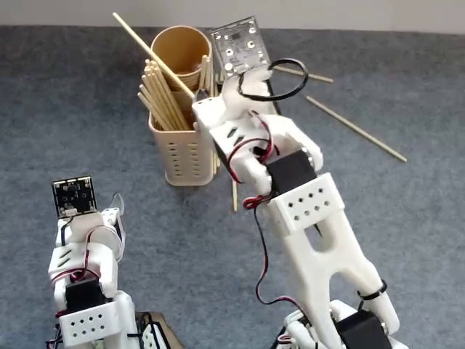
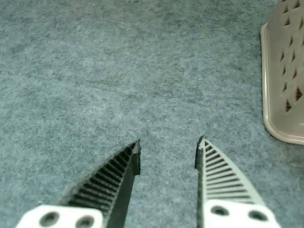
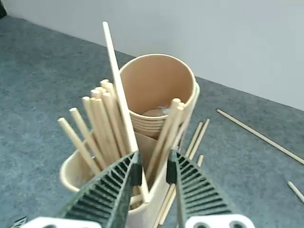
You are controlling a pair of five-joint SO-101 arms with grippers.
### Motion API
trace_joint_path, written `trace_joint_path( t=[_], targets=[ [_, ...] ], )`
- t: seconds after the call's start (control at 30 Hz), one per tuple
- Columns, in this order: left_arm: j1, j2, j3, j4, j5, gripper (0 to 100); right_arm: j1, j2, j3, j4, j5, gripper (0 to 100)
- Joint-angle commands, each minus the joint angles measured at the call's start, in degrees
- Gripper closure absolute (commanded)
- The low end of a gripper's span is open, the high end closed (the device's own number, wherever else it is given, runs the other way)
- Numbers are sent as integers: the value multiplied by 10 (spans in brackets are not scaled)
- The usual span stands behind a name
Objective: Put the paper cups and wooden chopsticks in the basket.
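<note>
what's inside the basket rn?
Nested paper cups and a bundle of wooden chopsticks standing on end, one leaning out. The basket walls hide its floor and the cups' lower parts.

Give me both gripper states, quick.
Left gripper: open, empty.
Right gripper: slightly open, a long chopstick between its jaws, not clamped.

Basket [image 1: 185, 156] beige, cups [image 1: 180, 45] tan, chopsticks [image 1: 163, 98] pale, carpet [image 1: 87, 109] seemingly flecked grey.
</note>
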Motion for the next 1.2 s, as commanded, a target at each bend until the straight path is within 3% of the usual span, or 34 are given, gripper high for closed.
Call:
trace_joint_path(
  t=[0.0, 0.17, 0.4, 0.67, 1.03, 1.17],
  targets=[
    [7, -5, -5, -8, -8, 786, 46, -10, 33, 0, 4, 899],
    [7, -4, -5, -8, -8, 786, 87, 8, 194, -10, 4, 899],
    [25, 0, -4, -8, -8, 786, 24, 58, 388, -184, 4, 899],
    [25, 0, -4, -8, -8, 786, 8, 195, 383, -251, 5, 899],
    [25, 0, -4, -8, -8, 786, -7, 272, 267, -183, 4, 904],
    [25, 0, -4, -7, -8, 786, 44, 305, 262, -172, 6, 974]
  ],
)
